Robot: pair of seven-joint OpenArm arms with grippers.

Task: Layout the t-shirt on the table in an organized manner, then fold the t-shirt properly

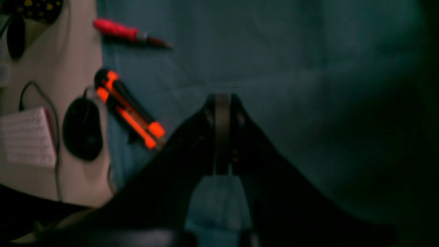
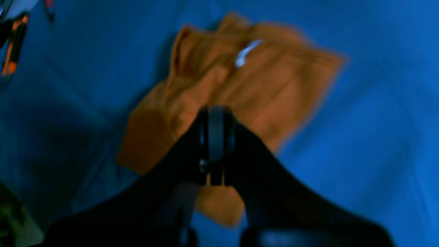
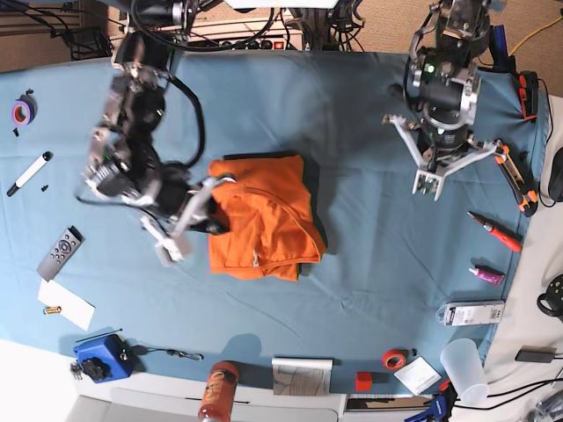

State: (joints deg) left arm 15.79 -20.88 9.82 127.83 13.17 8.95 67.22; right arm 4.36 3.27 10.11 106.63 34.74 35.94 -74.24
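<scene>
The t-shirt lies near the middle of the worktop, a little to the left in the base view, already gathered into a compact, roughly rectangular orange bundle with layers stacked on one another and its small white neck tag showing on top in the right wrist view. The folding looks largely done, though the near edge of the bundle is uneven and a flap lies skewed across it, so the step in hand is most likely the last tidying or the withdrawal from the garment. The right hand sits just beside the shirt's left edge, raised well above the cloth, its fingers pressed together with no fabric visible between them; it does not touch the shirt. The left hand hangs well apart on the far right of the worktop, also pressed together and empty, over bare teal cloth near an orange-and-black utility knife and a red screwdriver at the cloth's edge. If another fold or a squaring-up is wanted, the next move calls for the right hand to spread, pinch the loose corner nearest it and draw it flat, while the left hand would have to travel across to steady the opposite side.
</scene>
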